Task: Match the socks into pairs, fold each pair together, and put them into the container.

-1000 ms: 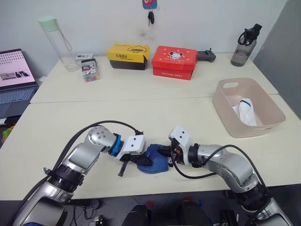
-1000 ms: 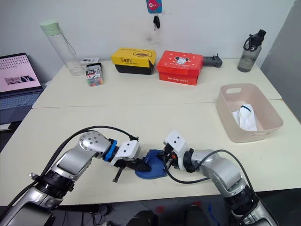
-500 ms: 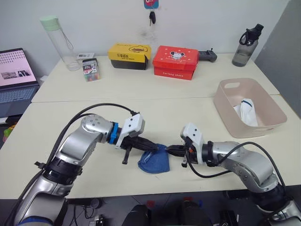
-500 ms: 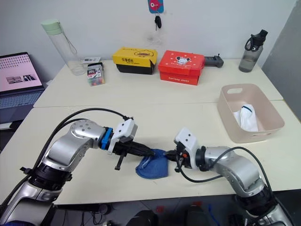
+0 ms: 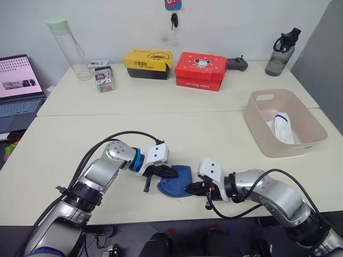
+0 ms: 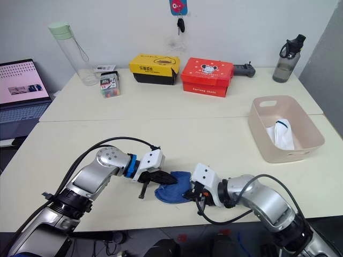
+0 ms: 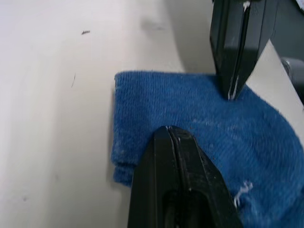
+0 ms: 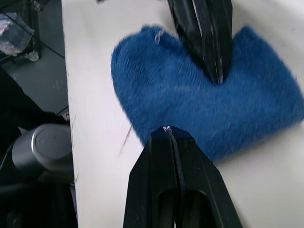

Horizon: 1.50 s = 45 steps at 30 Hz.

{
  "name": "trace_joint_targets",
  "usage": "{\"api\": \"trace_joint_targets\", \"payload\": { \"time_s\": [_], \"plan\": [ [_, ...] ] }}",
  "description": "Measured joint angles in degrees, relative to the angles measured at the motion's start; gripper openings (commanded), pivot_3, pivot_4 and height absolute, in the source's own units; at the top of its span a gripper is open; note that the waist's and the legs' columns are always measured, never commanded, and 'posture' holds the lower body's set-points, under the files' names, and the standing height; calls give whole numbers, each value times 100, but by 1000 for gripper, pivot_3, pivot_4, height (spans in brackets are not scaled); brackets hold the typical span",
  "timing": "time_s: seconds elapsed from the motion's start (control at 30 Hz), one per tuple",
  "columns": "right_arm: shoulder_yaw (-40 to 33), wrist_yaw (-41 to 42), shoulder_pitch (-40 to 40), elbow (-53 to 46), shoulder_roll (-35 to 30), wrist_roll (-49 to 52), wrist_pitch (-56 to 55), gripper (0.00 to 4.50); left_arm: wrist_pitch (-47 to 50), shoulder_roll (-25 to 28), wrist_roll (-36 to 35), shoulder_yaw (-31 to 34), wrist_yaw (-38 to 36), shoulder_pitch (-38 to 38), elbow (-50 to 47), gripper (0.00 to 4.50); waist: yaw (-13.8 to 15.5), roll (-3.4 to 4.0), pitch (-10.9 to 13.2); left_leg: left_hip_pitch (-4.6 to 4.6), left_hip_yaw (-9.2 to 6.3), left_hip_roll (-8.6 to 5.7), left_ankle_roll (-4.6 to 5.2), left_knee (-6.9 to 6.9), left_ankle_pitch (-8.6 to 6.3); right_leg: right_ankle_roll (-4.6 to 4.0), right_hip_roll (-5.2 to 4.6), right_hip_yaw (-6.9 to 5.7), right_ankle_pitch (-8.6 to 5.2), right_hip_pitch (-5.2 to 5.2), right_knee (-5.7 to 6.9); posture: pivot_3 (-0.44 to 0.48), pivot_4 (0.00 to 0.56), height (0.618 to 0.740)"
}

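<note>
A folded bundle of medium blue socks (image 5: 180, 180) lies flat on the table near its front edge. My left gripper (image 5: 173, 173) is shut, and its tip rests on top of the blue fabric (image 7: 142, 109). My right gripper (image 5: 188, 189) is also shut, with its tip at the bundle's near edge (image 8: 190, 109). In each wrist view the other gripper's closed fingers touch the far side of the bundle. The pink-beige container (image 5: 278, 149) stands at the right, with a white sock with a navy mark (image 5: 280, 127) inside it.
Along the back stand a yellow box (image 5: 146, 63), a red box (image 5: 198, 70), a clear bottle (image 5: 67, 48), a dark bottle (image 5: 280, 51), a small pack (image 5: 103, 79) and a black controller (image 5: 236, 64). A laptop (image 5: 19, 85) sits at far left.
My right gripper has moved left and nearer the table's front edge, to the bundle's near side. My left gripper's tip has shifted a little over the blue fabric, which now lies flatter.
</note>
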Motion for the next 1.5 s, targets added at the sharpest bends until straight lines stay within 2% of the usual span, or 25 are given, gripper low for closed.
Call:
{"api": "trace_joint_targets", "payload": {
  "time_s": [0.17,0.3,0.47,0.63,0.73,0.83,0.97,1.2,1.3,1.5],
  "plan": [
    [-226,70,71,-373,-181,105,38,45,-15,197,-239,274,-253,179,-42,0,-6,0,1,-3,-2,2,0,-1,0,0,1,-3,0,-3,1,0,150,726],
    [-589,115,112,-791,-503,293,205,45,79,268,-336,371,-414,-6,-250,0,32,-1,1,-6,-6,-1,0,3,0,0,-1,-7,0,4,-7,0,150,726],
    [-961,39,116,-978,-527,328,231,45,187,-23,-434,353,-425,-357,-535,0,12,-2,1,-5,-2,-1,0,2,0,0,-1,-6,0,5,-6,0,150,726],
    [-961,-321,219,-952,-576,-156,27,45,-36,-107,-158,132,-380,-207,-335,0,-17,-2,1,-2,0,3,0,-2,0,0,2,-5,0,1,-1,0,150,726],
    [-1095,-524,210,-927,-265,91,586,45,-383,-4,133,54,-367,27,-27,0,-13,-1,2,-4,-1,3,0,-2,0,0,2,-4,0,0,-1,0,150,726],
    [-1383,-522,163,-895,-102,573,1207,603,-513,93,157,100,-352,188,-108,0,7,-1,1,-4,-2,0,0,0,0,0,-1,-2,0,4,-6,0,150,726],
    [-1650,-478,139,-875,-117,1024,1709,2014,-525,195,132,251,-263,499,-292,0,10,-1,1,-2,-3,1,0,-2,0,0,-1,-3,0,4,-5,0,150,726],
    [-2063,-936,-65,-446,651,1687,3006,4476,-611,273,136,350,-152,686,-372,0,-2,1,0,4,-1,2,0,-6,0,0,0,-1,0,4,-1,0,150,726],
    [-2300,-1199,-257,-83,1358,1898,3644,4476,-634,270,143,349,-139,671,-346,0,-7,2,-1,5,0,2,0,-6,0,0,0,1,0,3,3,0,150,726],
    [-2498,-1658,-470,537,2125,1852,4145,4476,-661,259,152,346,-116,665,-327,0,-18,3,-2,7,0,1,0,-6,0,0,0,3,0,2,4,0,150,726]
  ]
}}
